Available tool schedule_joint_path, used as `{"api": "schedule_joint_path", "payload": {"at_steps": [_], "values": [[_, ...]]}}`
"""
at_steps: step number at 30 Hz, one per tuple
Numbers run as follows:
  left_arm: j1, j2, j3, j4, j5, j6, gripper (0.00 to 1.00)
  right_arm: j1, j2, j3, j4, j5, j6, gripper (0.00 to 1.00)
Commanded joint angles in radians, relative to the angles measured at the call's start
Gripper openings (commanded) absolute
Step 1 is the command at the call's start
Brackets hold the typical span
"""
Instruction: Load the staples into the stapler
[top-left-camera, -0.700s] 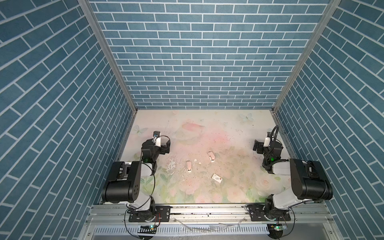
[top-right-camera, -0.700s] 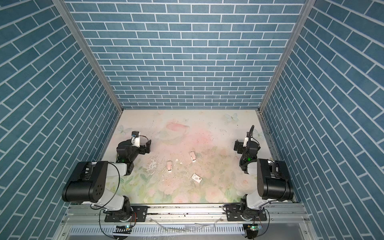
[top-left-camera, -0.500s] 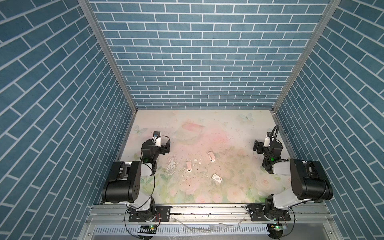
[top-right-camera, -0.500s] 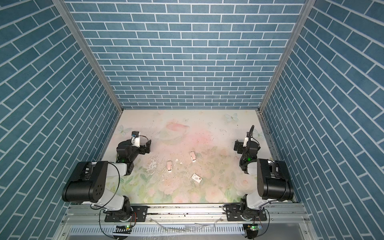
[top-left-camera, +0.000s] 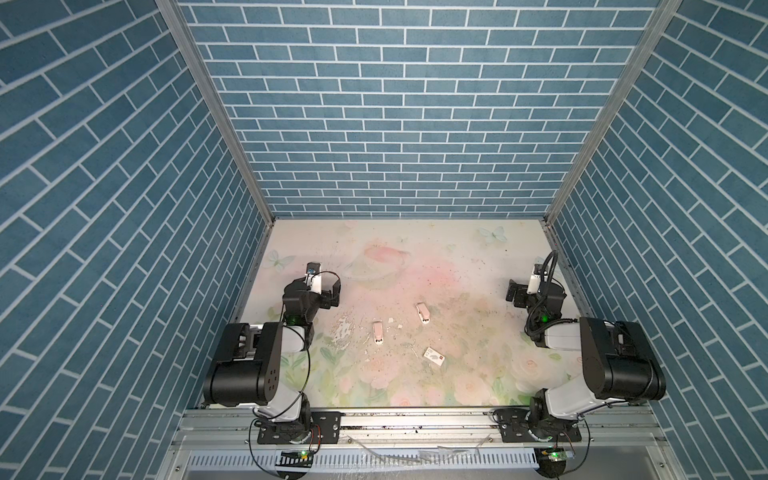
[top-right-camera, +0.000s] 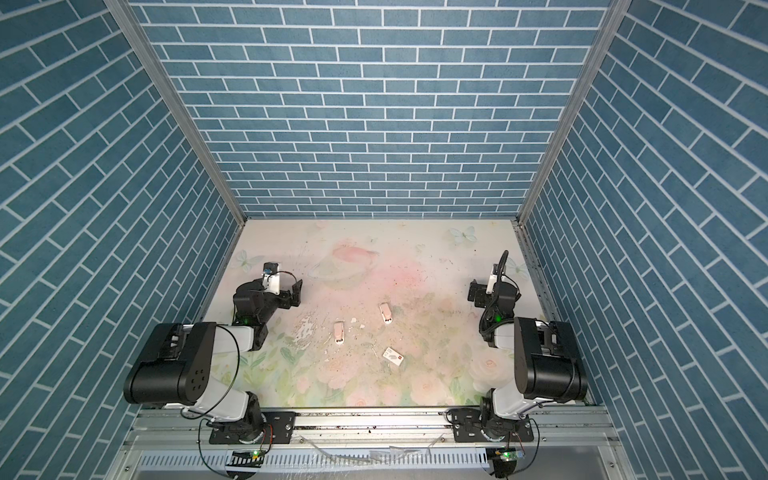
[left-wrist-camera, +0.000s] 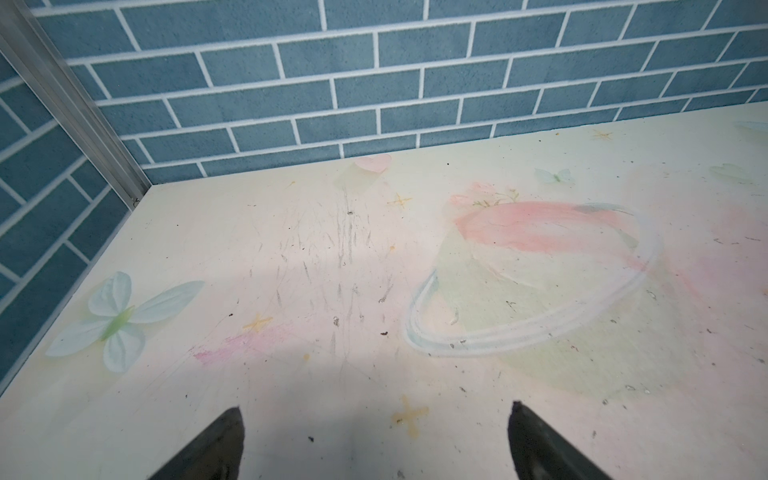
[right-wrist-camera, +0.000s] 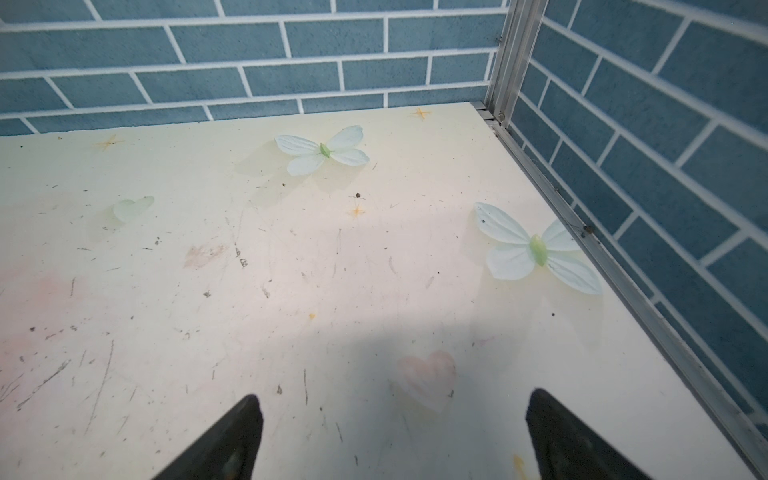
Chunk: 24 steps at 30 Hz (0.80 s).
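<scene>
Two pink staplers lie mid-surface (top-left-camera: 457, 257). The nearer stapler (top-left-camera: 378, 332) has its long axis near–far, with the white end toward the front rail. The farther stapler (top-left-camera: 423, 312) is tilted slightly and lies to its right. The white box (top-left-camera: 433, 356) bears a red mark, unreadable. The staples cannot be made out. The left hand (left-wrist-camera: 376, 409) and right hand (right-wrist-camera: 395, 395) are both spread wide and empty, at opposite sides.

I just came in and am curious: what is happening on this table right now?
Nothing is being handled yet. The left arm and right arm sit at the table edges, jaws open and empty. Two staplers and a white box with a red mark lie untouched mid-table; staples are too small to make out.
</scene>
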Motion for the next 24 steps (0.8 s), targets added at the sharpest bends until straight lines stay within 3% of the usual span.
{"api": "schedule_joint_path", "payload": {"at_steps": [1, 21, 24], "values": [[0.006, -0.001, -0.002, -0.002, -0.001, -0.004, 0.99, 0.001, 0.001, 0.004, 0.011, -0.009, -0.008, 0.99], [0.006, -0.001, -0.001, -0.001, -0.001, -0.004, 0.99, 0.001, 0.002, 0.007, 0.010, -0.009, -0.007, 0.99], [0.005, -0.050, 0.032, -0.099, 0.048, 0.021, 1.00, 0.003, -0.009, 0.000, 0.016, 0.028, 0.002, 0.99]]}}
